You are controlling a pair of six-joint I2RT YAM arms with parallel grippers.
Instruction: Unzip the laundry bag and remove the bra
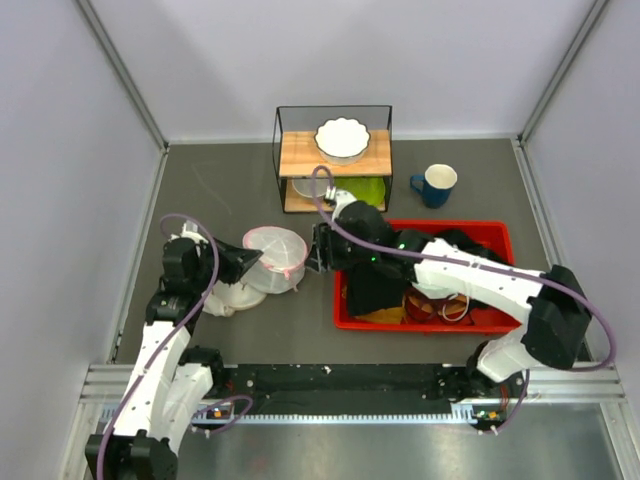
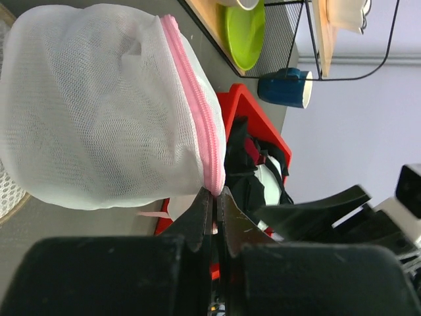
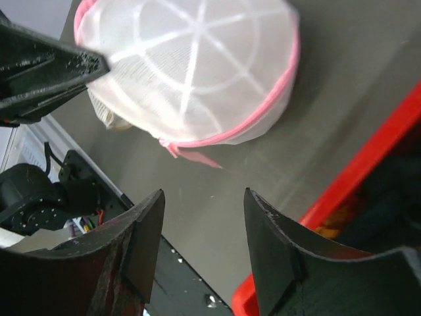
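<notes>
Progress looks early: the laundry bag (image 1: 275,257), a domed pouch of white translucent mesh with pale ribs meeting at its crown, is held up above the grey surface (image 1: 300,315) by the left gripper. Its pink zipper band (image 2: 199,105) looks closed all round the rim. The bra cannot be made out through the mesh, only a vague grey shadow, so unzipping and removal both seem left to do. The left gripper (image 2: 214,197) has its fingers pressed together on the bag's rim, pinching the zipper band. The right gripper (image 3: 202,204) hangs just beside the bag on the opposite side, fingers apart and holding nothing, facing a small pink tab (image 3: 194,156) that sticks out from the band. Partly under the bag, on the left arm's side, is a cream round netted piece (image 1: 232,295). Beyond the bag on the right arm's side stands a glossy red plastic bin (image 1: 500,230) of dark clothing. Behind the bag is a black wire rack (image 1: 298,155) with wooden shelves, with a blue mug (image 1: 435,185) farther off.
</notes>
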